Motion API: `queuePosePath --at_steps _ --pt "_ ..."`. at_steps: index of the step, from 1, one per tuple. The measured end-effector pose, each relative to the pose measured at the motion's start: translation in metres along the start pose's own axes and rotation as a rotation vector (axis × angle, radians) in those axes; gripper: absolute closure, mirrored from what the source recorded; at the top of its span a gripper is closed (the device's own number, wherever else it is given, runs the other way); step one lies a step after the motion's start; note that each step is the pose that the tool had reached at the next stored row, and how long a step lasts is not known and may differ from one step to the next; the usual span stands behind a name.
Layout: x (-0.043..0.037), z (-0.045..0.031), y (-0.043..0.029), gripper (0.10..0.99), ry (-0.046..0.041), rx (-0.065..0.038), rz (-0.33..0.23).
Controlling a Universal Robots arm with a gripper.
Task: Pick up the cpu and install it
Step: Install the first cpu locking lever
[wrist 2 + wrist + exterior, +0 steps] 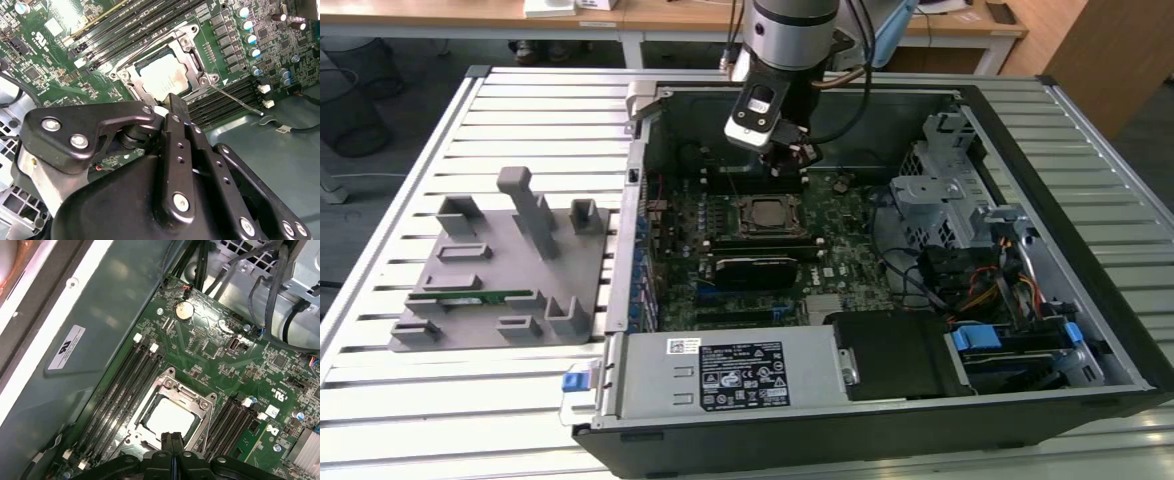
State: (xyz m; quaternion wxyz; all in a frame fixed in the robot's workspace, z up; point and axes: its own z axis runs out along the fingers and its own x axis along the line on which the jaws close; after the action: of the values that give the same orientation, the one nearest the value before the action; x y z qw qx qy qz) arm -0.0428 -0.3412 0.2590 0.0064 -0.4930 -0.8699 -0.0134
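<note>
The arm's black gripper (790, 150) is hanging inside the open black computer case (1014, 120), just above the green motherboard (841, 215), on the far side of the socket as the exterior view has it. In both wrist views its fingers (171, 442) are pressed flat together with nothing between them, so they are clenched and empty.

The cpu (171, 418), a small flat square chip with a pale silvery metal top, is already lying in its silver metal socket frame (186, 37), flanked by rows of black memory slots (117, 390). It is looking level in the seat, and the fingertips are sitting above it, towards its far side.

By my reckoning this chip is light, rigid and smooth-topped, likely slippery on the lid, and delicate underneath, so the thin side edges are the place to hold it, never the underside.

Out on the ribbed metal worktop (507, 120), a grey plastic parts stand (500, 270) is sitting well apart from the case.
</note>
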Motion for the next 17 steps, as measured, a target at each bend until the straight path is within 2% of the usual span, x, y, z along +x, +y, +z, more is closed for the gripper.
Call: queuePosePath --at_steps 17 --pt "0.0000 0.0000 0.0000 0.980 0.0014 0.002 -0.085"
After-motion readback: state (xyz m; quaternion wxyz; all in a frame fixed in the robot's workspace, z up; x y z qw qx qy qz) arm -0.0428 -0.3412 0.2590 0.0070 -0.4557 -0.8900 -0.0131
